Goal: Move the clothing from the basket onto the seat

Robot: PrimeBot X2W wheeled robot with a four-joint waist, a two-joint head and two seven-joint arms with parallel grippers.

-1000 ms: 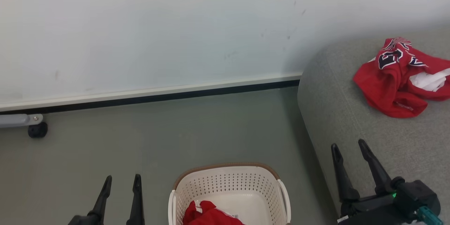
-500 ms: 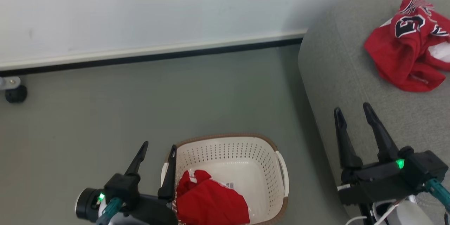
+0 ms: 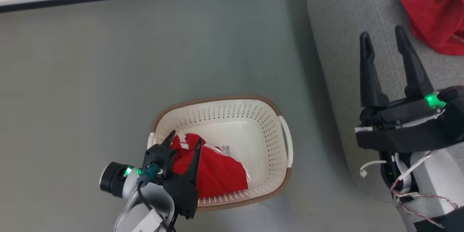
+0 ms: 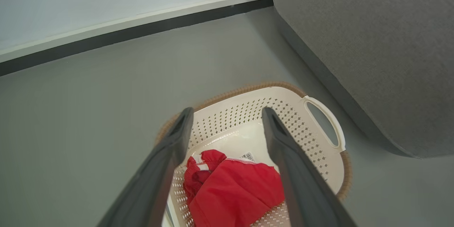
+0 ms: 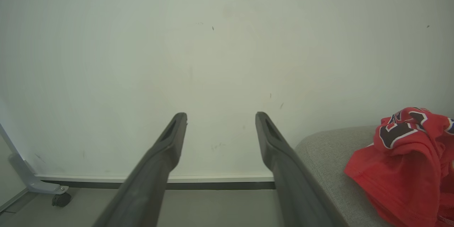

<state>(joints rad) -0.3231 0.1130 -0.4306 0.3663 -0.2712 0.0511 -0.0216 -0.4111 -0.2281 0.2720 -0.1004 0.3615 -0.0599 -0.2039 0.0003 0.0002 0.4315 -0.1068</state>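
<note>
On the grey seat (image 3: 340, 25) to the right, the striped red jersey (image 3: 427, 11) is already down, so by the look of it half the job is done. The other red piece (image 3: 221, 174) lies crumpled in the cream basket (image 3: 250, 107) on the floor (image 3: 90, 79), on the side nearest the robot's left arm and touching the barcode sticker (image 3: 226, 149). That piece is left to lift and carry across.

The left gripper (image 3: 185, 137) hangs over it, fingers angled down at the cloth, jaws wide apart and gripping nothing. I can't tell whether the tips touch the fabric. The right gripper (image 3: 382, 32) hovers above the seat's edge, spread and empty, near the jersey but apart from it.
</note>
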